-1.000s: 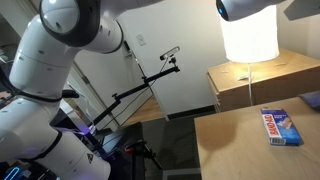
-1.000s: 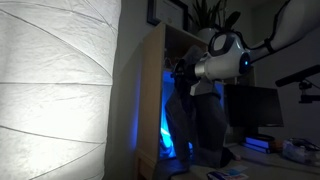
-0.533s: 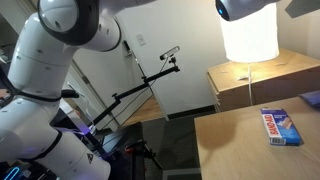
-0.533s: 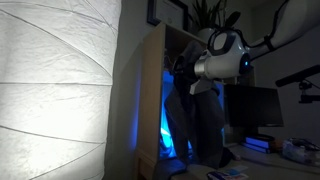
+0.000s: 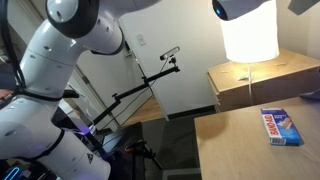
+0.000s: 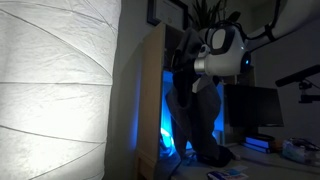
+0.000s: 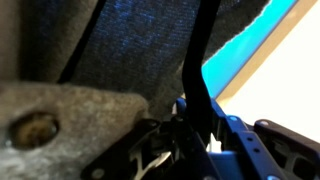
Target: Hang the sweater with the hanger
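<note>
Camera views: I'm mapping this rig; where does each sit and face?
Exterior view: beside the arm, facing over a table toward a lamp; white arm links fill the left.
Exterior view: behind a lit shade, facing the cabinet and sweater; the white wrist shows.
Wrist view: against the sweater; dark gripper parts show.
Shared: wrist and an exterior view both show the sweater.

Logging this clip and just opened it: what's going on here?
The robot's claw is at the open front of a tall tan wooden cabinet, with a large grey-blue fabric sweater hanging down from the claw. The claw appears shut on the garment; the wrist view is filled with its fabric. Whether it is on a rail yet cannot be seen.
</note>
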